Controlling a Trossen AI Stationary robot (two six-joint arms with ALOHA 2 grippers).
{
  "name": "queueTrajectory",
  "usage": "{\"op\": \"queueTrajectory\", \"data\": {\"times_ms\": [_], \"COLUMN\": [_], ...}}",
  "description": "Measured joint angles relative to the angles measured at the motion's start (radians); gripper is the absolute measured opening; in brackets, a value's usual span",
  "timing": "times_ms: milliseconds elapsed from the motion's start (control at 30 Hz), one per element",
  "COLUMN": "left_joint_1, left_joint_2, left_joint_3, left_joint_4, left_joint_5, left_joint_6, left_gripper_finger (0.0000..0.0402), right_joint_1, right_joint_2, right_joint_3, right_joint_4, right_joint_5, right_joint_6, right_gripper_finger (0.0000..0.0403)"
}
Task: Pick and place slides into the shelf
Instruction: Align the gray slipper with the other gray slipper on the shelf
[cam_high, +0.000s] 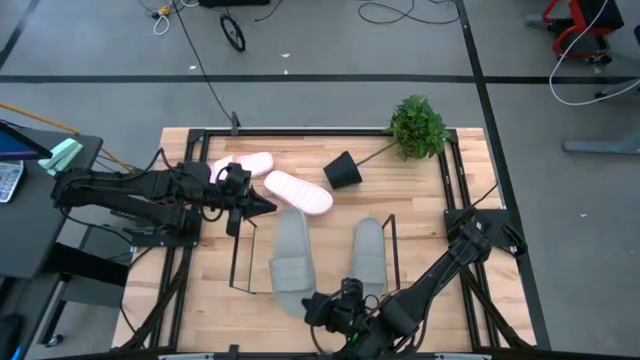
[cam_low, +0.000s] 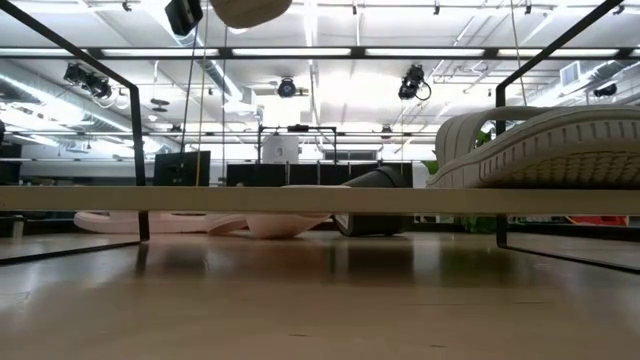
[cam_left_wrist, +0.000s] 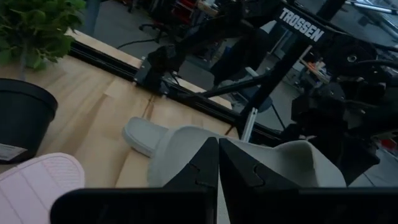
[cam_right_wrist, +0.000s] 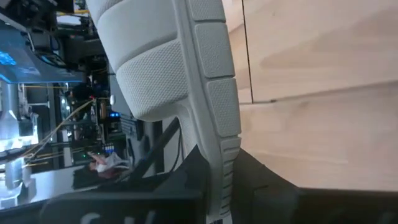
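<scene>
So my right gripper (cam_high: 345, 300) squeezes one soft grey foam slide (cam_high: 292, 262) above the thin black wire shelf (cam_high: 240, 262); my left gripper (cam_high: 262, 205) is pinched empty, with two pink slides (cam_high: 298, 191) beside it waiting.

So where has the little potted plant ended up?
In the high view the potted plant lies tipped over at the table's far side, right of centre, its leaves towards the far right corner. Its pot sits just right of the nearer pink slide.

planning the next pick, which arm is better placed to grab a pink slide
Left. The left gripper hangs, fingers shut, right beside the two pink slides at the table's far left. The right gripper is at the near edge, shut on a grey slide in the air.
</scene>
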Motion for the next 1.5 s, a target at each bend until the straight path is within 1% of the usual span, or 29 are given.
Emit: {"op": "queueTrajectory", "data": {"times_ms": [233, 433, 600, 767, 933, 1133, 1300, 1433, 1500], "left_joint_1": [-0.012, -0.012, -0.012, -0.012, -0.011, -0.010, -0.010, -0.010, -0.010], "left_joint_2": [0.000, 0.000, 0.000, 0.000, 0.000, 0.000, 0.000, 0.000, 0.000], "left_joint_3": [0.000, 0.000, 0.000, 0.000, 0.000, 0.000, 0.000, 0.000, 0.000], "left_joint_4": [-0.034, -0.049, -0.050, -0.050, -0.048, -0.043, -0.043, -0.043, -0.043], "left_joint_5": [0.004, 0.012, 0.012, 0.012, 0.012, 0.012, 0.012, 0.012, 0.012], "left_joint_6": [0.003, 0.003, 0.003, 0.003, 0.023, 0.022, 0.018, 0.018, 0.018], "left_gripper_finger": [0.0023, 0.0014, 0.0018, 0.0023, 0.0015, 0.0010, 0.0018, 0.0022, 0.0021], "right_joint_1": [0.011, 0.041, 0.067, 0.089, 0.121, 0.126, 0.131, 0.130, 0.131], "right_joint_2": [0.021, 0.020, 0.018, 0.003, 0.003, 0.004, 0.004, 0.005, 0.005], "right_joint_3": [0.035, 0.035, 0.035, 0.037, 0.037, 0.037, 0.037, 0.037, 0.037], "right_joint_4": [-0.075, -0.086, -0.097, -0.052, -0.039, -0.107, -0.115, -0.106, -0.105], "right_joint_5": [-0.040, -0.031, -0.029, -0.051, -0.063, -0.064, -0.115, -0.222, -0.264], "right_joint_6": [0.007, 0.006, 0.005, 0.005, 0.015, 0.013, 0.011, 0.027, 0.055], "right_gripper_finger": [0.0034, 0.0034, 0.0034, 0.0034, 0.0034, 0.0034, 0.0034, 0.0035, 0.0046]}}
